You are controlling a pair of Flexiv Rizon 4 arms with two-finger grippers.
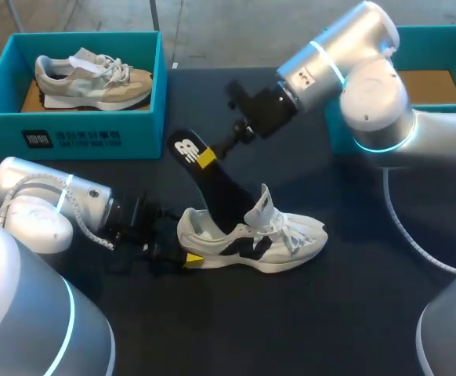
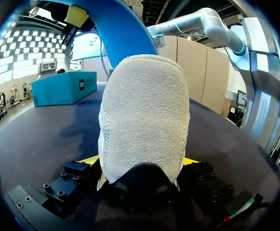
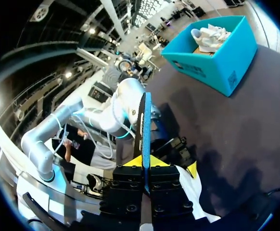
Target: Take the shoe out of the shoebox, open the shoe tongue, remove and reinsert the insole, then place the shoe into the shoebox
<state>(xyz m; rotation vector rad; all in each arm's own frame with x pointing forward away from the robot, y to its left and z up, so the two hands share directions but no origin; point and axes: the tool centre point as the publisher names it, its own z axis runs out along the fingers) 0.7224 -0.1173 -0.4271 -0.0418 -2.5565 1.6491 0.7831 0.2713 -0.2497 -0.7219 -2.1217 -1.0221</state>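
Head view: right gripper (image 1: 205,159) pinches insole (image 1: 216,188), left gripper (image 1: 184,252) clamps shoe (image 1: 259,241); steeply angled insole could snag inside and pull shoe loose.

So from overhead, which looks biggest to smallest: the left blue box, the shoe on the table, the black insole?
1. left box
2. shoe
3. insole, though part is hidden in the shoe

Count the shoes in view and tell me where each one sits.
2. A beige shoe lies in the far-left shoebox. A white shoe lies on the table, heel in the left gripper. The right arm hides part of the other shoebox, so another could be there.
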